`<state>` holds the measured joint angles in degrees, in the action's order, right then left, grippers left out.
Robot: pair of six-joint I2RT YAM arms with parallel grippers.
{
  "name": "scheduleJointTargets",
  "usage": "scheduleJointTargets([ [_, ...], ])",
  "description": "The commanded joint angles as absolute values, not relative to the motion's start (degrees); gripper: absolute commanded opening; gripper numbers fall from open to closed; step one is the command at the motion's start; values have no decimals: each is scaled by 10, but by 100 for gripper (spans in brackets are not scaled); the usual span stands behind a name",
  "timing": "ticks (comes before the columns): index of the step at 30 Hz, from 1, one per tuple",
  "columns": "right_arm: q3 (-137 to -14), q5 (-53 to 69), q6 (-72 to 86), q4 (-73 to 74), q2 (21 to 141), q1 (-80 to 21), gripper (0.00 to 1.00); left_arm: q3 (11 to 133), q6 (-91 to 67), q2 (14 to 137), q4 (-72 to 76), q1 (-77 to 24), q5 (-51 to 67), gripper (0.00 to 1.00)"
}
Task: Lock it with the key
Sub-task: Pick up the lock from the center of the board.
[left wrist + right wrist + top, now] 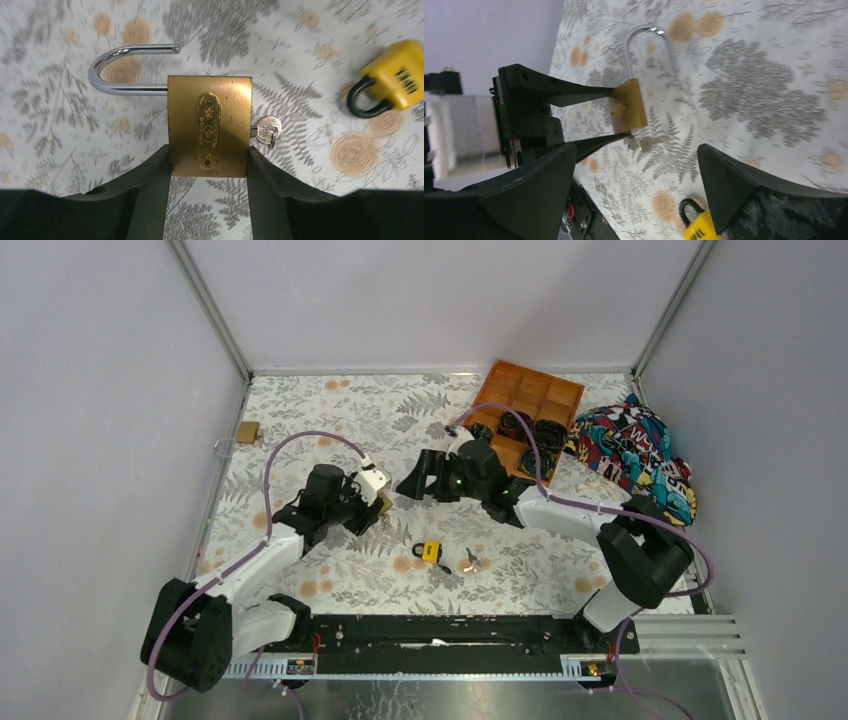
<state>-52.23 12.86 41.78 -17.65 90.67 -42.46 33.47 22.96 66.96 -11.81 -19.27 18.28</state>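
My left gripper (209,162) is shut on a brass padlock (210,125) and holds it above the floral table. The padlock's steel shackle (125,70) is swung open. A small silver key (266,131) sticks out of its keyhole side. In the right wrist view the same padlock (630,104) shows with its shackle (647,47) pointing away. My right gripper (636,152) is open and empty, a short way from the padlock and facing its key (641,144). In the top view the left gripper (378,502) and right gripper (412,483) sit close together mid-table.
A yellow padlock (430,552) and a loose key (470,560) lie on the table in front of the grippers. Another brass padlock (245,432) lies at the far left. An orange compartment tray (545,390) and a colourful cloth (640,455) sit at the back right.
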Motion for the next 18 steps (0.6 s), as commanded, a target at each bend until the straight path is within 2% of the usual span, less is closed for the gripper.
scheduleJointTargets([
  [1,-530,153,419,-292,920,-459,98,309,187,591,135,-234,110,0],
  [13,-580,190,392,-331,989,-460,93,273,197,510,169,-270,132,0],
  [18,-595,214,398,-371,1012,-460,85,273,200,505,168,-279,135,0],
])
